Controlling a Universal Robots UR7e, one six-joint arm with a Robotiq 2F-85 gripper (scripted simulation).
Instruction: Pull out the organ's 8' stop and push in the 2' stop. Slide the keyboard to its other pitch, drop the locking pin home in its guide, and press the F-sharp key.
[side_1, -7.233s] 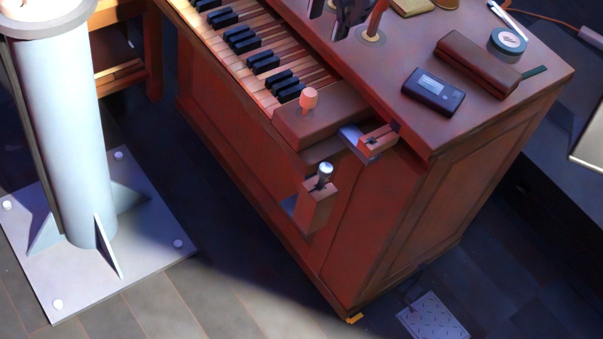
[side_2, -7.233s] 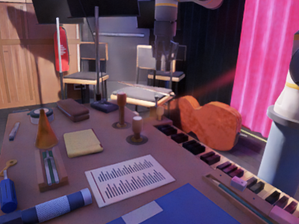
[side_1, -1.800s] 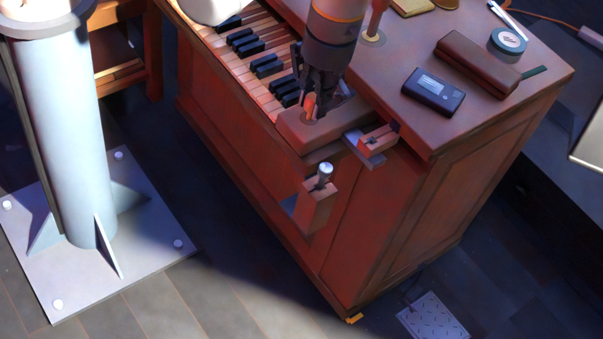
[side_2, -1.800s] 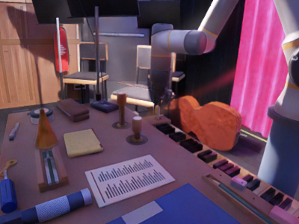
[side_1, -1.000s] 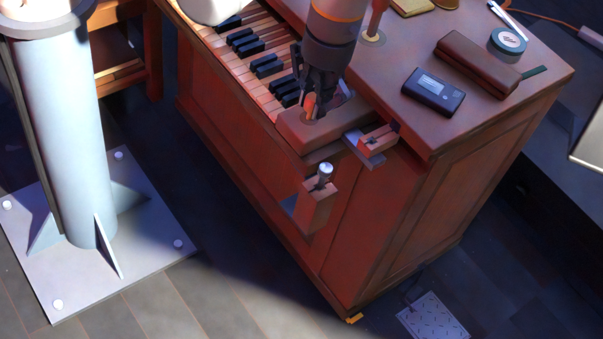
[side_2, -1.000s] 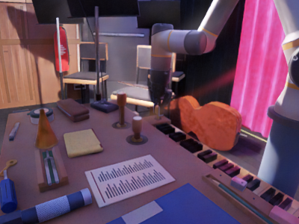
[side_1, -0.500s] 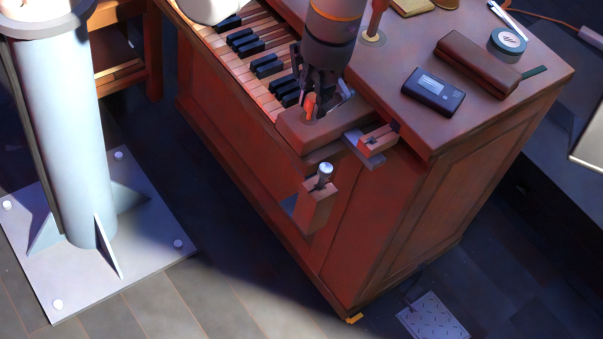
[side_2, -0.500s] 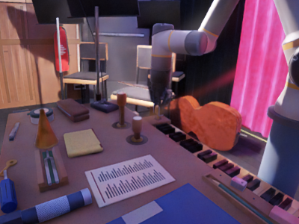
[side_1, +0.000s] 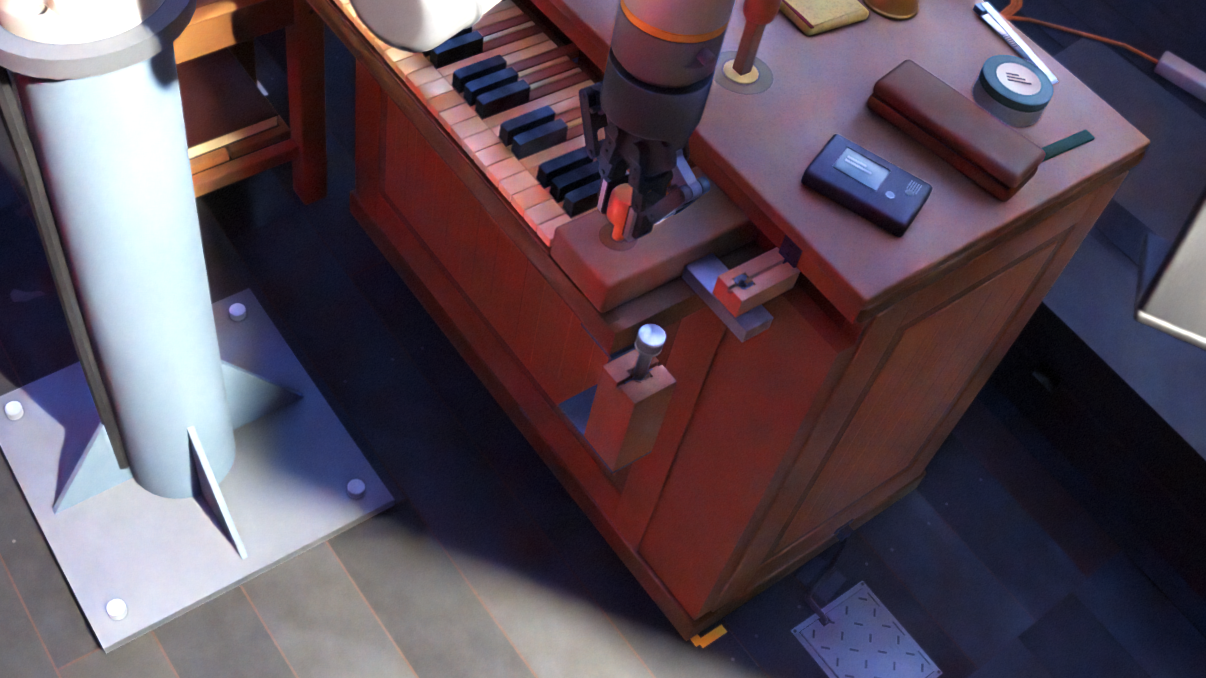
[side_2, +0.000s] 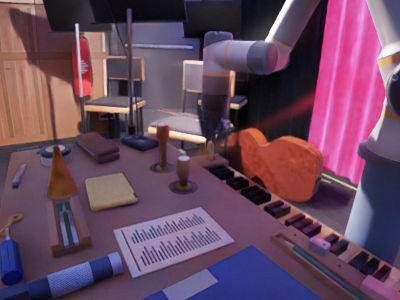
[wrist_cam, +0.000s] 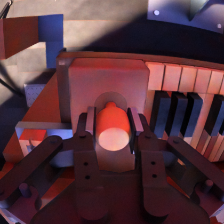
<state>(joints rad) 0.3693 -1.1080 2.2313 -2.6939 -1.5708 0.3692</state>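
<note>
At the end of the keyboard (side_1: 514, 126), a wooden end block (side_1: 645, 244) carries a small upright orange-lit knob (side_1: 620, 212) (wrist_cam: 112, 126). Just past the block's end, a grey guide with a red slotted piece (side_1: 742, 285) sits against the case. Lower on the case side, a metal locking pin with a round head (side_1: 648, 346) stands in a wooden holder block (side_1: 628, 409). On the organ top two wooden stop knobs stand, a taller one (side_2: 162, 145) and a shorter one (side_2: 183, 172). My gripper (side_1: 628, 215) (wrist_cam: 112, 128) (side_2: 212, 147) is closed around the keyboard block's knob.
A dark case (side_1: 953, 126), a black device (side_1: 867, 183), a round tin (side_1: 1014, 87), a yellow pad (side_2: 110, 191), a printed sheet (side_2: 172, 240) and a metronome (side_2: 62, 200) lie on the organ top. The arm's pedestal (side_1: 126, 253) stands left of the organ.
</note>
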